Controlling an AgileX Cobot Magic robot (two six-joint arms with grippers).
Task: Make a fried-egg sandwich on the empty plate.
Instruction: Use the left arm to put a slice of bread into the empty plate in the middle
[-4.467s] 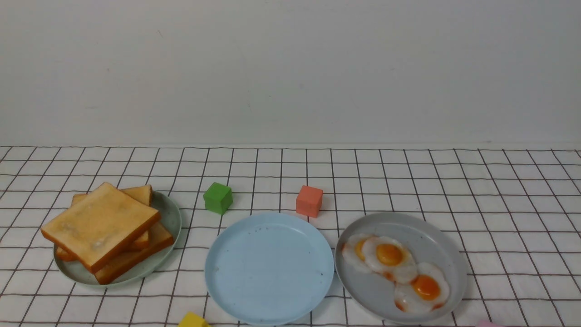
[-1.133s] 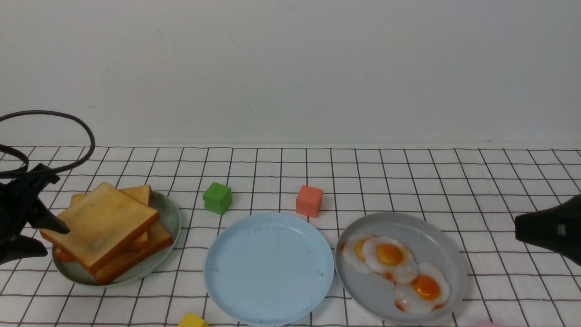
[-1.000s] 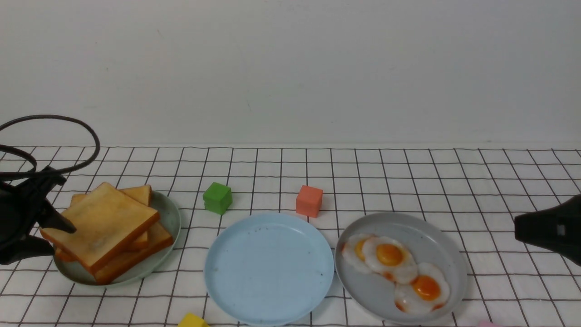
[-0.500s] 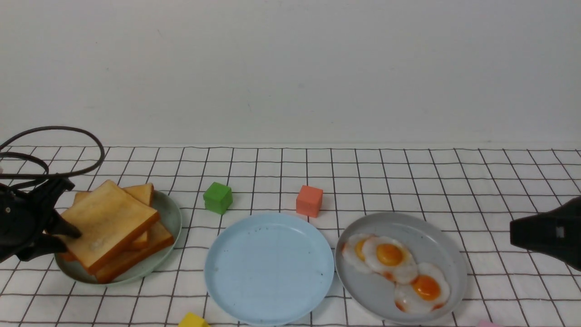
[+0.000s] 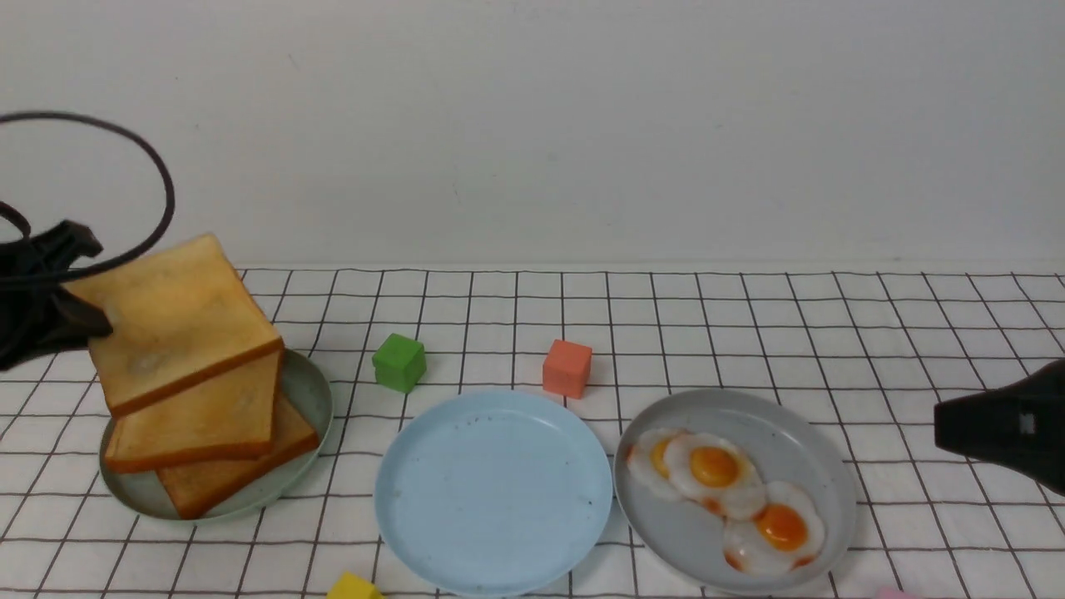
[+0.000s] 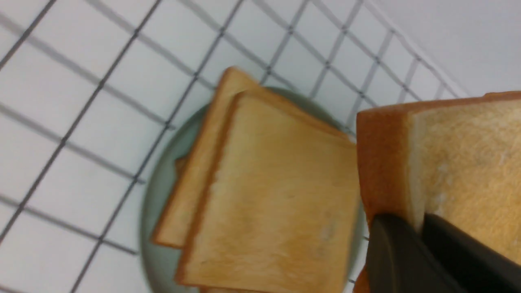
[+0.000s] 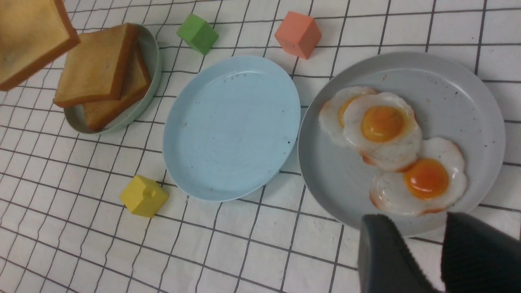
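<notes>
My left gripper is shut on the edge of a golden toast slice, which hangs tilted above the pale green plate. In the left wrist view both fingers pinch that slice. Two more toast slices lie stacked on the green plate. The empty plate, light blue, sits at the front middle with nothing on it. Three fried eggs overlap on the grey plate. My right gripper hovers open beside the grey plate's near right rim. No fried-egg sandwich is in view.
A green cube and an orange cube stand just behind the blue plate. A yellow cube lies near its front left. The three plates nearly touch in a row on the checked cloth.
The left gripper closed on the top toast slice and raised it off the stack, tilting it. The slices beneath shifted slightly. The right gripper has risen and come into view.
</notes>
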